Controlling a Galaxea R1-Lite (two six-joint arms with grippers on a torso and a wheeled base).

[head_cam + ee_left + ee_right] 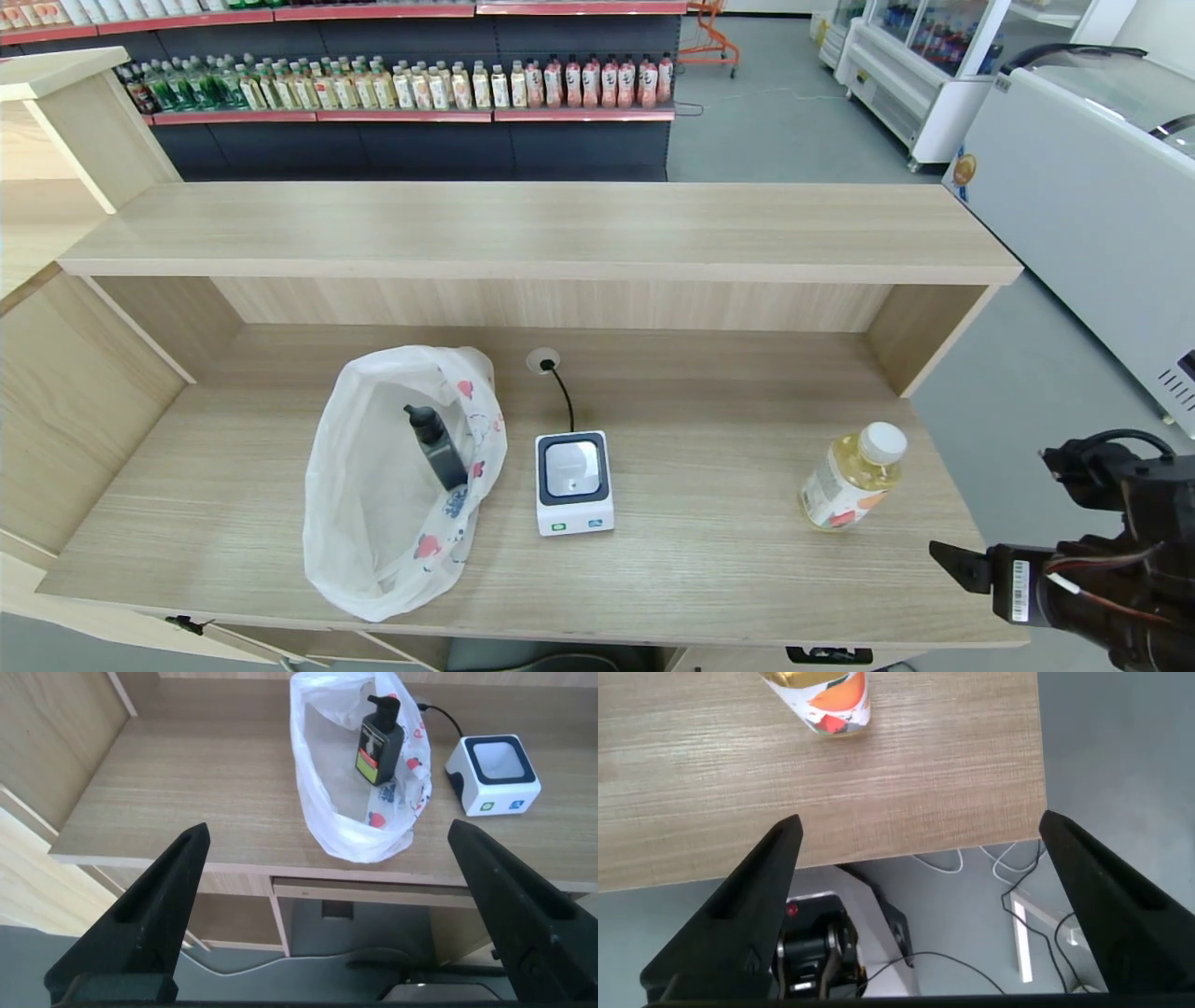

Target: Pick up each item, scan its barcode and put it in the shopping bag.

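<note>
Near the right edge of the light wooden counter (709, 546), the clear plastic bottle of yellow drink with a white cap (851, 478) stands upright, well apart from everything else. That is the 1 item not yet bagged. The black pump bottle (437, 448) already sits inside the white plastic shopping bag with a printed pattern (355, 509), which lies open toward the front left corner.

The small white barcode scanner with a dark-framed window (573, 481) sits mid-counter, between bag and drink bottle, with its window facing up.

Your right gripper (920, 873) hangs just off the front right corner. Its 2 fingers are spread wide and nothing is between them. The drink bottle lies ahead of it, farther in over the counter and a little toward the scanner, so the right arm is clearly the nearer one.

The bottle's long axis is vertical, so I'd judge a level approach from the front right, closing on the body below the cap, suits best.

Your left gripper (327, 873) is likewise spread and empty. It is off the front edge on the bag's side, far from the drink bottle.
</note>
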